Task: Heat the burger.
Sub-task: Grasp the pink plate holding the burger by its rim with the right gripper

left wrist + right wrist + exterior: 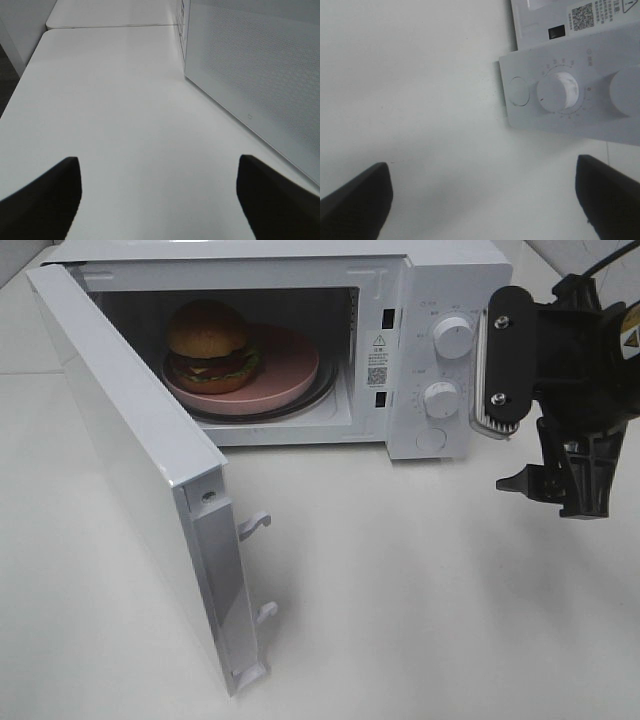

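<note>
Tools both spread wide and gripping nothing: right tool (510,425) hanging just in front of the microwave (440,275) control panel, level with the upper knob (453,340) and lower knob (440,398) but touching neither; left tool (159,200) out of the overhead view, low over the bare desk (110,100), with the outer face of the door (250,70) close along one side. Already inside the microwave, the burger (208,340), upright with bun on top, sitting toward the left part of a pink plate (290,365) on the turntable (333,388). Door swung fully out, latch hooks (255,525) exposed at its free edge. Loading judged done; closing and starting not yet done. Next, most likely: push the door round on its hinge to seat the hooks in the two slots (387,318) beside the cavity, a job better suited to the left tool, given its place next to the outer panel. Press flat against the panel rather than pinch it, and follow the arc so as not to shove the whole microwave across the desk. After that, close the right tool around a knob and twist to set the time; knob markings too small to read here. Meanwhile, keep the right tool clear of the door's closing path.
</note>
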You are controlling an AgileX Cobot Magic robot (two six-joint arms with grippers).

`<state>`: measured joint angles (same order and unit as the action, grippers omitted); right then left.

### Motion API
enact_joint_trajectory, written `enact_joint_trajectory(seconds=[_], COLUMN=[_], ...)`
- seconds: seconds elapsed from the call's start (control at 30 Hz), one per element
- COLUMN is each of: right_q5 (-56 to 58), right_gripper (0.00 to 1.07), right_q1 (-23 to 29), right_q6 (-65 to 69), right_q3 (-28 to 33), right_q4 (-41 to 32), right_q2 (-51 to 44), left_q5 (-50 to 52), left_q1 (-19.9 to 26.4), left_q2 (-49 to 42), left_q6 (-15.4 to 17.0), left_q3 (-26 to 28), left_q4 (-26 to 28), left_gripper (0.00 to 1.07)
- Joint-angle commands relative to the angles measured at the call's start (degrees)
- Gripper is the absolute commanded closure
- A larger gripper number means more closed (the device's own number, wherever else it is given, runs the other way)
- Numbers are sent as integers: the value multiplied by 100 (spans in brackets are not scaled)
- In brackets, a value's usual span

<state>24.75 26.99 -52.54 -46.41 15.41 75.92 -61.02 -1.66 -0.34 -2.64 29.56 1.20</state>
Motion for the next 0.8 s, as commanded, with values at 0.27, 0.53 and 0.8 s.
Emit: enact_joint_trajectory(seconds=[0.27,0.53,0.8], right_q5=[-229,-561,-745], right_gripper=[14,15,16], right_q1=[613,905,1043], right_q6=[6,23,6], right_q3=[-751,-1209,-1799], right_q4=[579,785,808], right_q2=[894,1536,2252], left_q5=[-17,-17,-17], left_q1=[29,29,29], left_q2=[-92,-92,-92], left_q6=[6,6,6], left_q3=[0,0,0], left_q4=[23,23,23], left_gripper=[29,29,29])
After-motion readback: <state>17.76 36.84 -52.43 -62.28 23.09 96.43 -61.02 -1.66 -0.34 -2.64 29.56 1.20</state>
